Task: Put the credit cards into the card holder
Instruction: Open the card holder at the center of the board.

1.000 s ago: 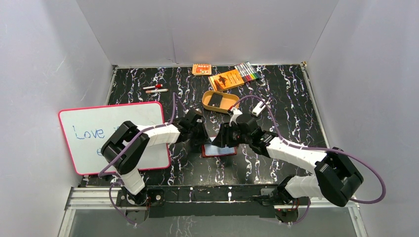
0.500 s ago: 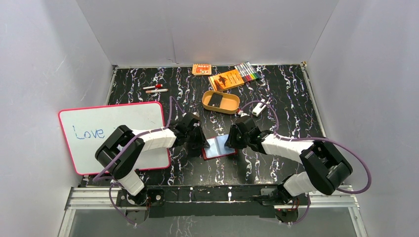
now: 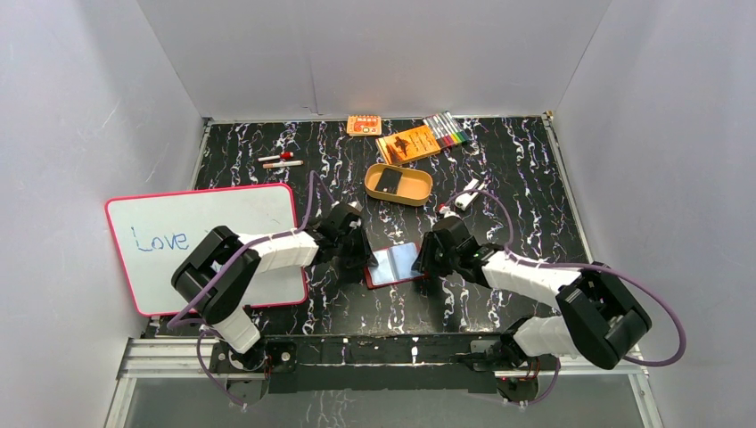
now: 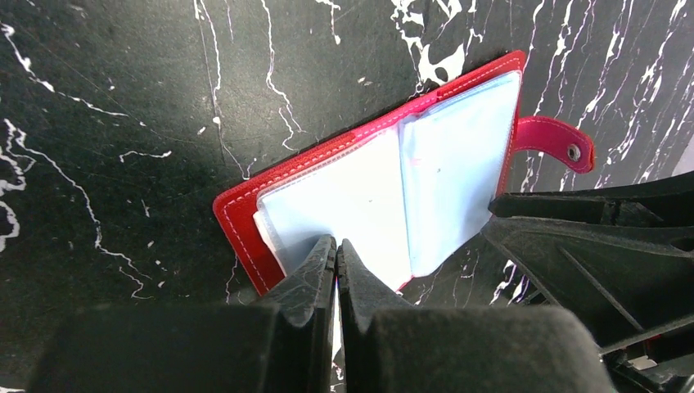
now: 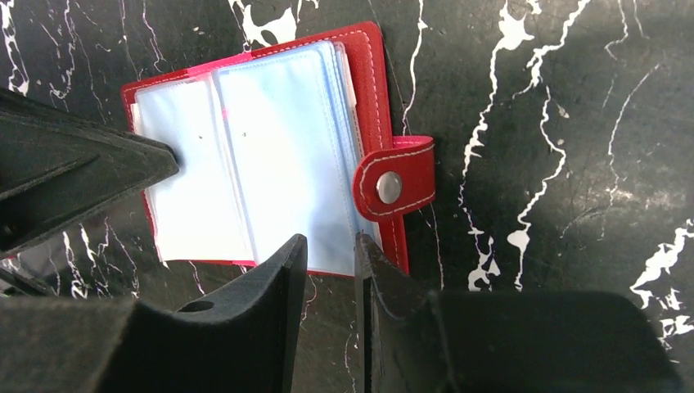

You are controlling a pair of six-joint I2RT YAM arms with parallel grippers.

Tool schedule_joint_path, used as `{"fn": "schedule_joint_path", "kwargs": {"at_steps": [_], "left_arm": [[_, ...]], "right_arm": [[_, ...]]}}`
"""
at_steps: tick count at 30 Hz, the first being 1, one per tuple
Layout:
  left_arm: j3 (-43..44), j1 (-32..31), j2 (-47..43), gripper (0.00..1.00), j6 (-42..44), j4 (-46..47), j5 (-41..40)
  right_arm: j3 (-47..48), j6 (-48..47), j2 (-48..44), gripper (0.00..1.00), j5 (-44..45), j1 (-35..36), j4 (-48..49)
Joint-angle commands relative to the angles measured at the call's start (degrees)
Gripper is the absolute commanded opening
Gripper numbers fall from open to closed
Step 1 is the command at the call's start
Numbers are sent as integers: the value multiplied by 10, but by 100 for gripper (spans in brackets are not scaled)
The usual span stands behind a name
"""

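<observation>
The card holder [image 3: 392, 265] lies open on the black marbled table, red cover down and bluish clear sleeves [image 5: 278, 147] up, its snap tab [image 5: 393, 187] sticking out to one side. My left gripper [image 4: 336, 246] is shut, its tips resting on the sleeves at the holder's left half. At the holder's right edge, my right gripper [image 5: 330, 241] stands open by a narrow gap, with nothing gripped. One dark credit card [image 3: 388, 182] lies in the tan oval tray [image 3: 421, 190] behind.
A whiteboard [image 3: 205, 241] with "Love" written on it lies at the left, under the left arm. Orange packets [image 3: 408, 143], a bundle of markers [image 3: 446, 129], two pens [image 3: 281, 160] and a small white object [image 3: 464, 198] lie toward the back.
My right gripper has come down from over the holder to its right edge, its jaws narrowing, so the sleeves now show. The left gripper has stayed shut on the holder's left side.
</observation>
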Motion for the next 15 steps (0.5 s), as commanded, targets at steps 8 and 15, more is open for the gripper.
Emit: {"fn": "schedule_joint_path", "kwargs": {"at_steps": [8, 15], "left_arm": [[32, 2, -15, 10, 33, -51, -8], [25, 2, -51, 26, 32, -57, 14]], "right_arm": [[-14, 10, -48, 38, 5, -3, -60], [54, -14, -82, 50, 14, -3, -110]]}}
